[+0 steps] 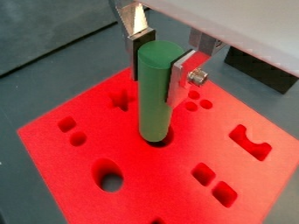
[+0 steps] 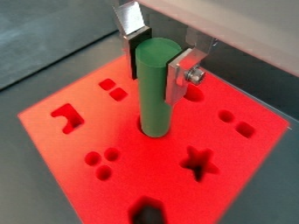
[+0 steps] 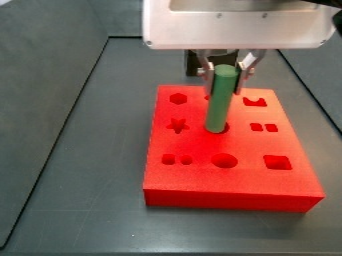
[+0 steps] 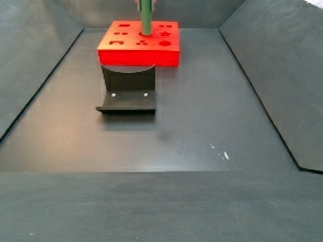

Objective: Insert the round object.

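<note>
The green round peg [image 1: 156, 92] stands upright with its lower end just over a round hole of the red block [image 1: 82, 153]; it shows in both wrist views [image 2: 156, 87] and both side views [image 3: 221, 100] [image 4: 146, 13]. My gripper [image 1: 162, 54] is above the block, its silver fingers [image 1: 183, 77] on either side of the peg's top, shut on it. It also shows in a wrist view [image 2: 160, 54] and a side view [image 3: 227, 62]. The red block [image 3: 227, 175] has several shaped cut-outs: a star, an oval, squares and small round holes.
The dark fixture [image 4: 127, 98] stands on the floor just in front of the red block [image 4: 139, 47]. Dark sloping walls [image 4: 271, 85] enclose the grey floor. A dark object [image 1: 263, 70] lies beyond the block.
</note>
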Tool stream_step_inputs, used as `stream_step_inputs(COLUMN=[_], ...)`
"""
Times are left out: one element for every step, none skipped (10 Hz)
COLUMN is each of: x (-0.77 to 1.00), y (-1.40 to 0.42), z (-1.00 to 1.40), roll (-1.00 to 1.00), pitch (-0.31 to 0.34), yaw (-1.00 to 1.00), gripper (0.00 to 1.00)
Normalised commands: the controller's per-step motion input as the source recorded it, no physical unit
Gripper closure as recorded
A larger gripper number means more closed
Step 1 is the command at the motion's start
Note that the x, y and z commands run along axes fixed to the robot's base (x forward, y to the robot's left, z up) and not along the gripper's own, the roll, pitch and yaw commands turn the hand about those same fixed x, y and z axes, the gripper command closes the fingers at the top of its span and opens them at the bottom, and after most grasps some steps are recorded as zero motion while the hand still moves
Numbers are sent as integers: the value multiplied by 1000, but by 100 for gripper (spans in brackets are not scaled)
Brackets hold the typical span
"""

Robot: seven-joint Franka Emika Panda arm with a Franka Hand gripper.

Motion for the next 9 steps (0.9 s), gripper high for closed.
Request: stream_step_inputs(x=[69,374,471,31,-37,-111,-231,-120,0], y=[-11,0,43,69,0,0,0,-43,-37], z=[0,-37,0,0,-14,-80,-117,-100,-129], roll=[0,47,0,0,0,0,16,14,61], pitch=[0,0,21,0,0,0,0,-9,-3], yaw=[0,0,0,0,0,-14,-57,0,0], gripper=[100,100,100,100,100,100,100,100,100])
